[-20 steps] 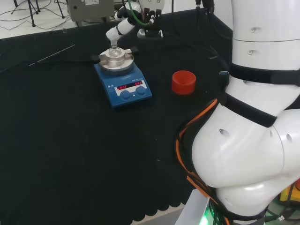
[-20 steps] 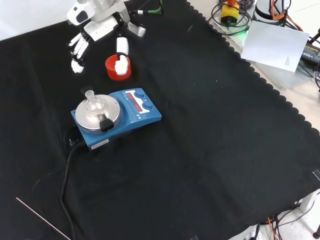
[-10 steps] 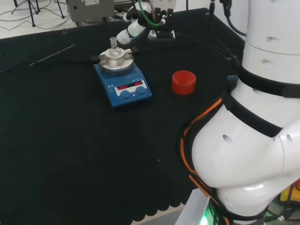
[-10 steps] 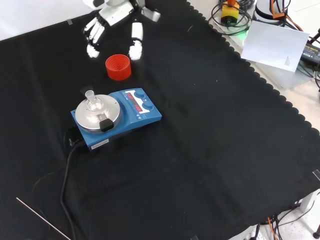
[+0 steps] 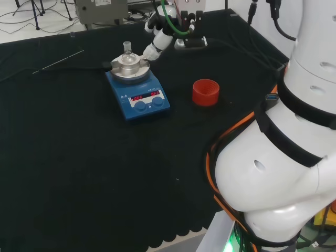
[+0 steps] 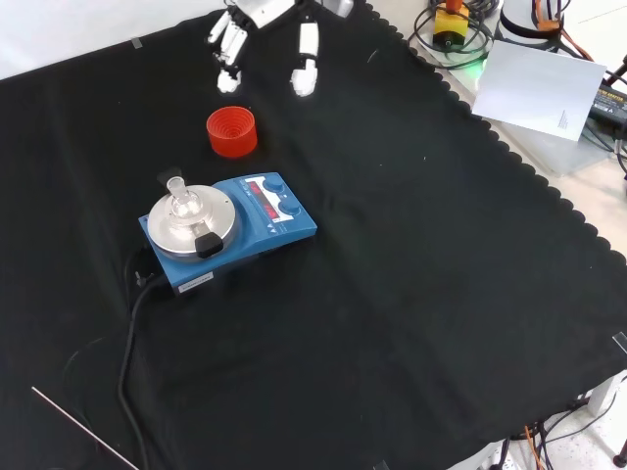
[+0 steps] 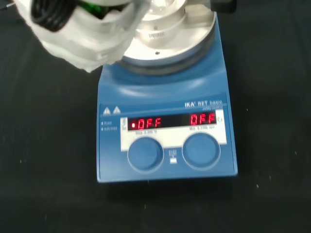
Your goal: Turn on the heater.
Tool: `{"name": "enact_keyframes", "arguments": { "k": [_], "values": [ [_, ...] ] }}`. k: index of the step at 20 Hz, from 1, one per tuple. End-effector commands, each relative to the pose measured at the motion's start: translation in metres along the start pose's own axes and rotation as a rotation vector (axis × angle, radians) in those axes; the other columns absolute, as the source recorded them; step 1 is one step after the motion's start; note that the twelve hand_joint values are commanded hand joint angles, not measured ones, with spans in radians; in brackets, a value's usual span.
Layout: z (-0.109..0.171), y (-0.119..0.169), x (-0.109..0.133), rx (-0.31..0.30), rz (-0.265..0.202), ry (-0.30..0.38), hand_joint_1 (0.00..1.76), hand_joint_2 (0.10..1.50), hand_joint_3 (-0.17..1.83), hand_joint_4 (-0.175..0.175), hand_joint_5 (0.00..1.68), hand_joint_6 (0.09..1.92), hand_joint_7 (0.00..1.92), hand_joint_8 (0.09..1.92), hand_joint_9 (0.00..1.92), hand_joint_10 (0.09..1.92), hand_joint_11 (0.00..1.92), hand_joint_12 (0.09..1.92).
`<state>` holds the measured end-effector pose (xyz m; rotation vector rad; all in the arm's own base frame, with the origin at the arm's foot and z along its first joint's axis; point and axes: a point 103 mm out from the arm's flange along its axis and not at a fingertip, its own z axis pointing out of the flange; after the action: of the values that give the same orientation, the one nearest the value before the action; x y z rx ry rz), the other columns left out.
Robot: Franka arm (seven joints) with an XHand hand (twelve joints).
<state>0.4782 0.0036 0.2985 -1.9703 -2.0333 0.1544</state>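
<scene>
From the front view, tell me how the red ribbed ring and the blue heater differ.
The red ribbed ring is round and bare, with nothing standing in it; the blue heater is boxy and carries a small glass flask on its silver plate. The ring has no cable; the heater has a black cable trailing off it. The ring lies nearer the hand than the heater does. Both rest on the black cloth, untouched by the hand.

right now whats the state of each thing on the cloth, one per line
heater: untouched, both knobs free
flask: upright on the heater's plate
red ring stand: bare on the cloth, nothing on it
hand: open, above the cloth, touching nothing
</scene>
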Motion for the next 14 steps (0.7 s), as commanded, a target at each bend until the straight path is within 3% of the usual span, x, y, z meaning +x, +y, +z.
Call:
{"name": "enact_keyframes", "arguments": {
  "k": [1, 5, 10, 12, 14],
  "values": [
    [0.011, -0.038, 0.02, 0.102, 0.009, -0.116, 1.02, 0.63, 0.77, 0.026, 0.55, 0.09, 0.93, 0.55, 1.01, 0.45, 0.68, 1.25],
    [0.015, -0.052, 0.032, 0.115, 0.009, -0.197, 1.08, 0.64, 0.76, 0.004, 0.52, 0.09, 1.31, 0.58, 1.38, 0.36, 1.01, 1.07],
    [0.02, -0.062, 0.04, 0.129, 0.002, -0.262, 1.16, 0.67, 0.72, -0.033, 0.48, 0.09, 1.52, 0.98, 1.7, 0.58, 1.67, 0.69],
    [0.02, -0.065, 0.043, 0.131, -0.003, -0.272, 1.18, 0.68, 0.72, -0.034, 0.48, 0.09, 1.58, 1.18, 1.78, 0.78, 1.8, 0.76],
    [0.021, -0.068, 0.046, 0.138, -0.008, -0.275, 1.23, 0.7, 0.76, -0.034, 0.51, 0.09, 1.66, 1.4, 1.84, 1.07, 1.85, 0.99]
  ]
}}
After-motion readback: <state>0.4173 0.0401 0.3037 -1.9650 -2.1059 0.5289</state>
